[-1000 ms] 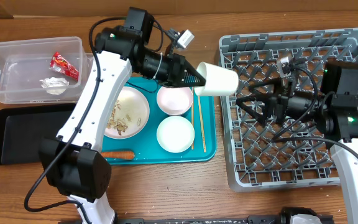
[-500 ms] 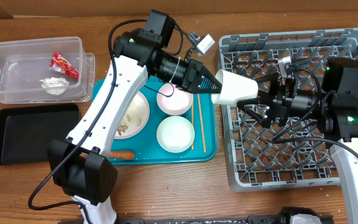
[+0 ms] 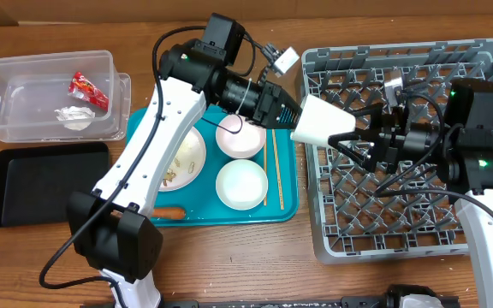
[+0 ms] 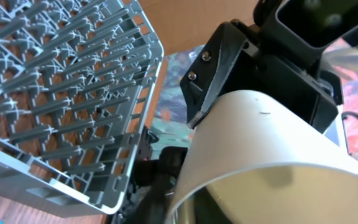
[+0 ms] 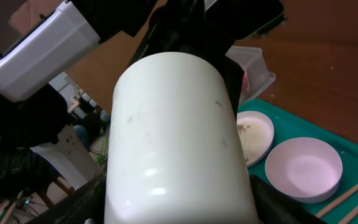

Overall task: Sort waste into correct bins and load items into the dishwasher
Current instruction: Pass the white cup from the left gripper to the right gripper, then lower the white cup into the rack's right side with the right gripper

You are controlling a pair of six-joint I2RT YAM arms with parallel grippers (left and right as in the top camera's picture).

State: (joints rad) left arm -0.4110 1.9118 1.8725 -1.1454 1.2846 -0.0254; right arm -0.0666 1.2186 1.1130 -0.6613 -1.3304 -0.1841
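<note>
My left gripper (image 3: 291, 114) is opening to let go of the small white cup (image 3: 322, 125), which is on its side over the left edge of the grey dish rack (image 3: 400, 224). My right gripper (image 3: 355, 134) is closed on the cup, with a finger on each side of the cup's far end. The cup fills the right wrist view (image 5: 179, 143) and the left wrist view (image 4: 272, 143). The plate with scraps (image 3: 181, 158), two bowls (image 3: 240, 137) (image 3: 241, 185), the chopsticks (image 3: 270, 167) and the carrot (image 3: 163, 212) lie on the teal tray.
The clear tub (image 3: 24, 73) at the back left holds the red wrapper (image 3: 87, 90) and the paper wad (image 3: 75, 115). The black tray (image 3: 41, 184) lies in front of it. The teal tray (image 3: 288, 192) sits between the tub and the rack.
My left arm has moved the cup a little to the right at the rack's left edge. The cup's end now sits between my right gripper's fingers.
</note>
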